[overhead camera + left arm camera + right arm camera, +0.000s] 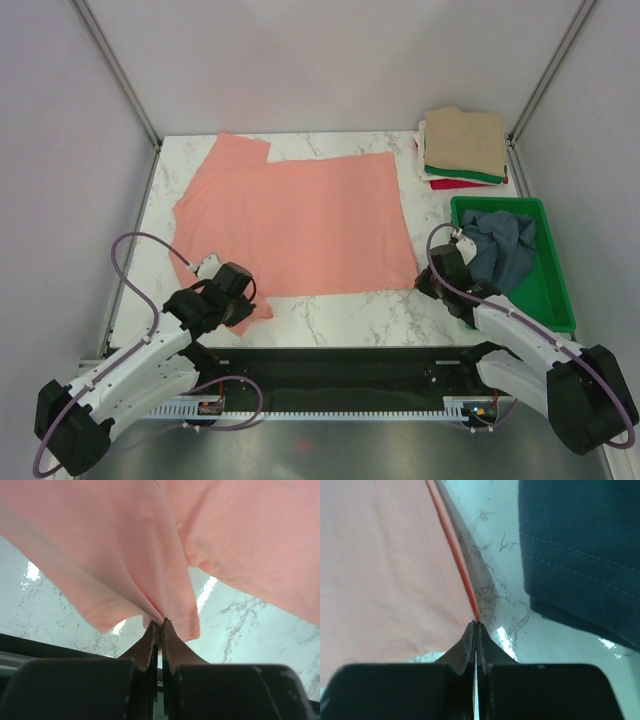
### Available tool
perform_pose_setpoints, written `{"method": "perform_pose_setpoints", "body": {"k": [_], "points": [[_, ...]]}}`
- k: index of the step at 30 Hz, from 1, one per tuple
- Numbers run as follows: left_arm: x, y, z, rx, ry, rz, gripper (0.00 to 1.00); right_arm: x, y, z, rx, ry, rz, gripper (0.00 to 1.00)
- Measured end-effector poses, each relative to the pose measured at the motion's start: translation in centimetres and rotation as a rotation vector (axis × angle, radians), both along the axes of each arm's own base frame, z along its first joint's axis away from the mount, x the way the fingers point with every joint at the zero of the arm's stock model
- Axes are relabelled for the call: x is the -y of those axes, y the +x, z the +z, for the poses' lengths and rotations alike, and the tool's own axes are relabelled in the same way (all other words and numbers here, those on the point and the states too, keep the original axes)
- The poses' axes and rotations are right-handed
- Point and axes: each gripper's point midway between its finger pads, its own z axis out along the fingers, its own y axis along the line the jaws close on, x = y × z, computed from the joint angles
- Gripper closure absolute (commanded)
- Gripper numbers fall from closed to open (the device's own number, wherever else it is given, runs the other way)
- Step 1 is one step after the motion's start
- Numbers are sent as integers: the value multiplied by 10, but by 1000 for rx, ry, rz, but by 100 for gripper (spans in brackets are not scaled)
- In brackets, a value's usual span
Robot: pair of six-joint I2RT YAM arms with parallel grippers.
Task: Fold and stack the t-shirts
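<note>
A salmon-pink t-shirt (300,220) lies spread flat across the marble table. My left gripper (243,300) is shut on its near left corner; the left wrist view shows the cloth (125,545) bunched and pinched between the fingertips (150,632). My right gripper (428,282) is shut on the shirt's near right corner, where the hem (451,545) runs into the closed fingertips (469,632). A slate blue-grey t-shirt (500,245) lies crumpled in the green tray (545,295); it also shows in the right wrist view (580,545). Folded tan, green, white and red shirts (465,145) are stacked at the far right.
The green plastic tray stands at the right edge beside my right arm. Grey walls and metal frame posts (120,70) enclose the table. Bare marble (340,315) runs along the near edge between the arms.
</note>
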Motion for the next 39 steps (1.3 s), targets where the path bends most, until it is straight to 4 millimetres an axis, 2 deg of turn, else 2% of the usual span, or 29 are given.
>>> {"method": "perform_pose_setpoints", "body": {"k": [3,7,11,14,20,24,30,35,39], "points": [[4,5,21,21,-2,-28,98,2,-3,11,16,1,7,100],[9,16,53,53,16,-76,98,-1,3,32,49,6,20,100],[4,37,79,63,80,-110,98,-9,19,58,87,10,43,100],[-7,58,89,49,136,-115,98,-15,34,70,103,0,55,100],[-37,102,95,-18,220,-126,98,-17,65,74,88,-42,62,100],[-52,133,95,-48,259,-128,98,-14,91,69,68,-59,52,100],[-62,180,90,-80,281,-149,98,-12,122,58,42,-68,43,100],[-66,207,82,-111,290,-166,98,-14,145,54,41,-67,43,100],[-68,231,88,-98,303,-179,98,-12,160,50,37,-58,38,100]]}}
